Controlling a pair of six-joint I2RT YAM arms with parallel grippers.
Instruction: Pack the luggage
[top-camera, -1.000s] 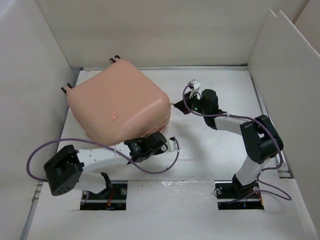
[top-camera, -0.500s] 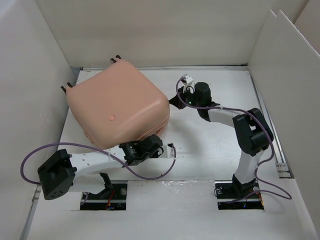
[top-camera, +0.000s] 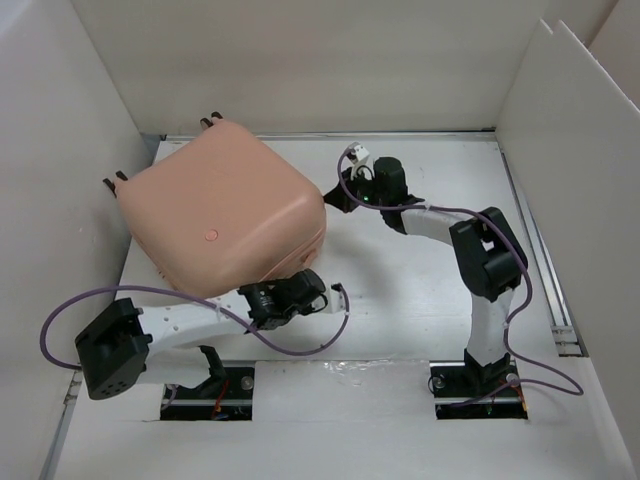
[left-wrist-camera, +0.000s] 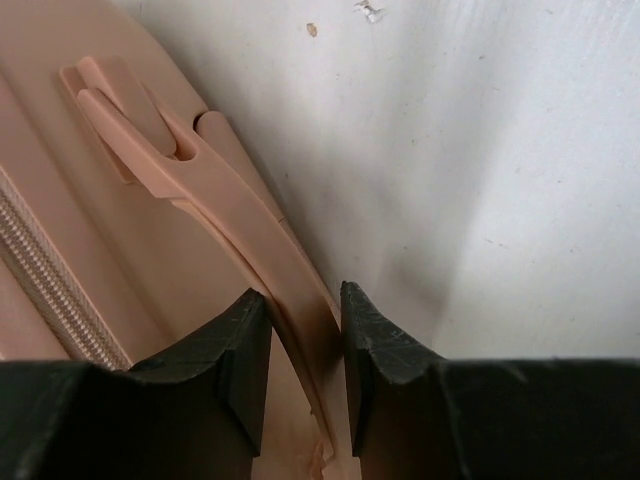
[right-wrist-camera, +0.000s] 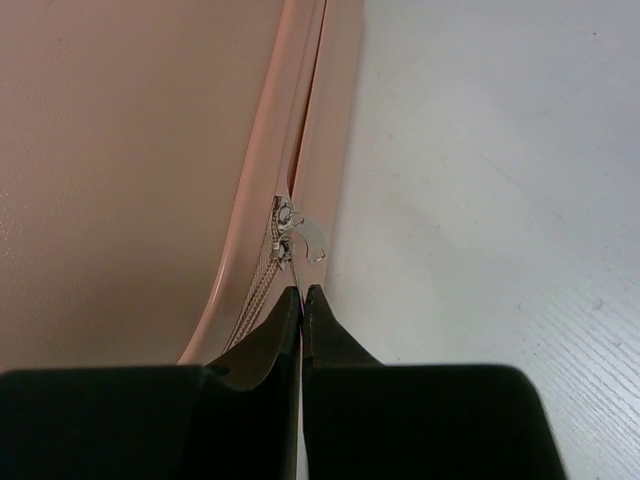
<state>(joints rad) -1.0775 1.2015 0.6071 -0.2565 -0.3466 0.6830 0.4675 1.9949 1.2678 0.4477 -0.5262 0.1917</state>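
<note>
The salmon-pink luggage (top-camera: 222, 213) lies closed at the back left of the table, its black wheels toward the left wall. My left gripper (top-camera: 297, 283) is at its near right side, slightly open around the pink carry handle (left-wrist-camera: 240, 220), which runs between the two black fingers. My right gripper (top-camera: 337, 196) is at the luggage's right edge, shut on a thin metal zipper pull (right-wrist-camera: 296, 268) that leads to the silver sliders (right-wrist-camera: 286, 230) on the zipper seam. The lining and contents are hidden.
White walls stand close on the left, back and right (top-camera: 570, 130). The white table (top-camera: 420, 270) stretches between the arms. Purple cables loop beside each arm.
The luggage has slid left. My right gripper has moved left along the luggage's edge with the zipper pull. My left arm has moved slightly left.
</note>
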